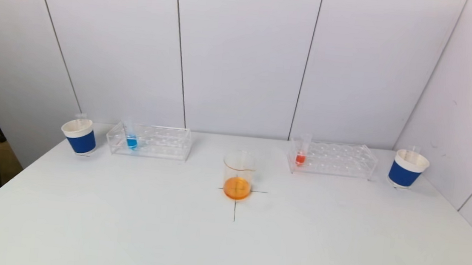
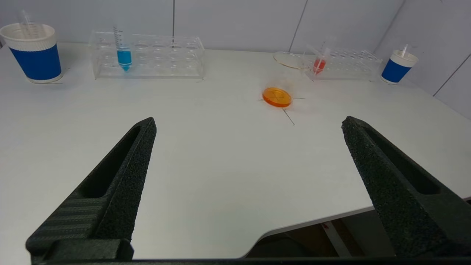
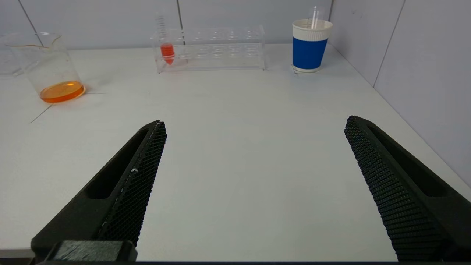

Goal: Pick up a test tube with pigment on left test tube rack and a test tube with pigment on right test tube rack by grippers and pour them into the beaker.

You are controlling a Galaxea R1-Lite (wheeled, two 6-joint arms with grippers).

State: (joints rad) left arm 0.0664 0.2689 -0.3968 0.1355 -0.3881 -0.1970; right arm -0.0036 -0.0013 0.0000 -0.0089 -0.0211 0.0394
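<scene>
1. Blue tube (image 1: pixel 131 139) is standing in the left rack (image 1: pixel 149 141), at 10 o'clock from the beaker (image 1: pixel 238 175).
2. Red tube (image 1: pixel 301 155) is standing in the right rack (image 1: pixel 332 159), at 2 o'clock.
3. Left gripper (image 2: pixel 248 123) and right gripper (image 3: pixel 254 123) are hovering spread wide, gripping nothing.

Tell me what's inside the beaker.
The beaker holds a shallow layer of orange liquid at its bottom; above that it looks empty. Under it, the table cross mark's centre is covered.

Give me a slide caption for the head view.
Beaker of orange liquid centred between racked blue tube and red tube.
</scene>
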